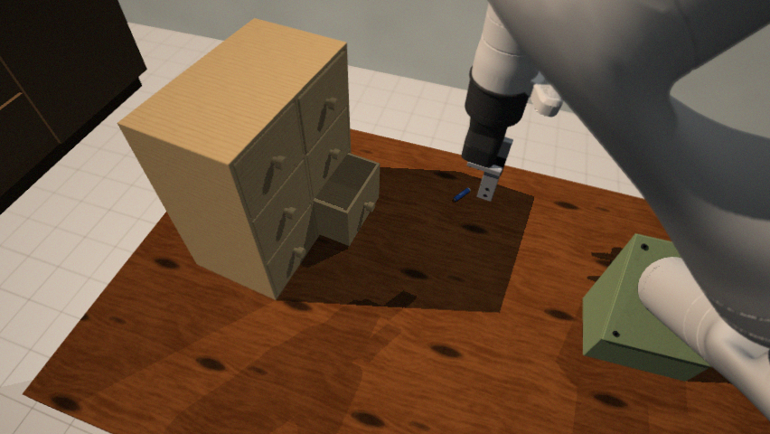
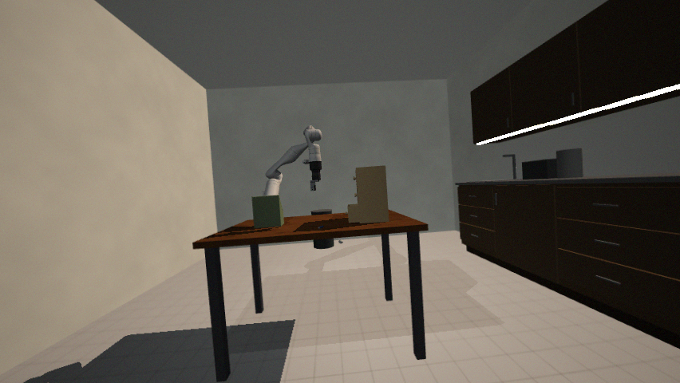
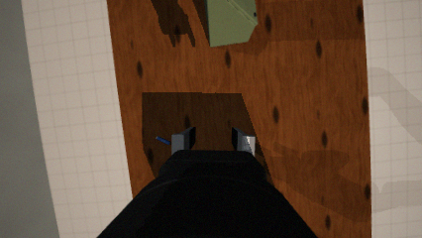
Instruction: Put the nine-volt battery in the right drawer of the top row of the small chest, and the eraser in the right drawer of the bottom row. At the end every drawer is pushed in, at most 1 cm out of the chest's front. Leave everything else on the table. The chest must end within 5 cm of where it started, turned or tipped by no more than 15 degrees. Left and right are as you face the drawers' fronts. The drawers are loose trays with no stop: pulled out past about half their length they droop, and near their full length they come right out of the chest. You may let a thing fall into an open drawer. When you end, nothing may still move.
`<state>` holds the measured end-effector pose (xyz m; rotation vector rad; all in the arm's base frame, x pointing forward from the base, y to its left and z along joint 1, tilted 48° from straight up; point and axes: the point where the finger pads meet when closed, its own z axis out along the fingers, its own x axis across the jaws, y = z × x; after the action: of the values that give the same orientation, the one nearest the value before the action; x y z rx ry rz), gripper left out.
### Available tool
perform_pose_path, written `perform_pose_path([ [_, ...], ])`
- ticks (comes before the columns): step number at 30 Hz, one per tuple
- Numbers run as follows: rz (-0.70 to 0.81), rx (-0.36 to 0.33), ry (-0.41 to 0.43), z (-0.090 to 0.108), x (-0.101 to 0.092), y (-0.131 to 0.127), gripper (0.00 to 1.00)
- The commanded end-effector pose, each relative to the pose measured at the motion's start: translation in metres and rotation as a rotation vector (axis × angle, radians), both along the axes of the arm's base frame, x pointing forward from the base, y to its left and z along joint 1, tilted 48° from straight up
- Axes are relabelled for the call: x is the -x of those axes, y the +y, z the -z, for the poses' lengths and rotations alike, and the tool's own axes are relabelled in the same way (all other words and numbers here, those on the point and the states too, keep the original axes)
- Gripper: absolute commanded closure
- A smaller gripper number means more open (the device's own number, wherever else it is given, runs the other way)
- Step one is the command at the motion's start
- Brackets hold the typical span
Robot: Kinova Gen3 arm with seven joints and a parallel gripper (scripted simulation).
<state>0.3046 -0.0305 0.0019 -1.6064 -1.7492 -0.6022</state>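
Above the table [image 1: 446, 377] [image 2: 304, 228] [image 3: 297, 74], a released end effector [image 1: 494, 180] [image 2: 313, 186] [image 3: 213, 135] (fingers wide), well apart from the chest [image 1: 231, 80] [image 2: 372, 195].

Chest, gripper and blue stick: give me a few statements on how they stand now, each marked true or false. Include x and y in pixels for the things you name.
1. The chest [image 1: 226, 86] [image 2: 372, 195] has six drawers. True.
2. Its bottom right drawer [image 1: 331, 221] [image 2: 353, 213] is pushed in. False: it is pulled out.
3. The gripper [image 1: 494, 182] [image 2: 313, 186] [image 3: 213, 135] is open. True.
4. The blue stick [image 1: 461, 194] [image 2: 320, 227] [image 3: 162, 141] lies inside a drawer. False: it lies on the table [image 1: 446, 388] [image 2: 304, 234] [image 3: 297, 64].
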Motion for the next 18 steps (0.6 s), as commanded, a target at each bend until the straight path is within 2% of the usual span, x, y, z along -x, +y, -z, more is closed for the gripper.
perform_pose_path([
  [1, 0.004, 0.001, -0.003, -0.0002, -0.0003, -0.0005, 0.0],
  [18, 0.039, 0.0, -0.035, 0.0032, -0.0026, 0.0032, 0.0],
])
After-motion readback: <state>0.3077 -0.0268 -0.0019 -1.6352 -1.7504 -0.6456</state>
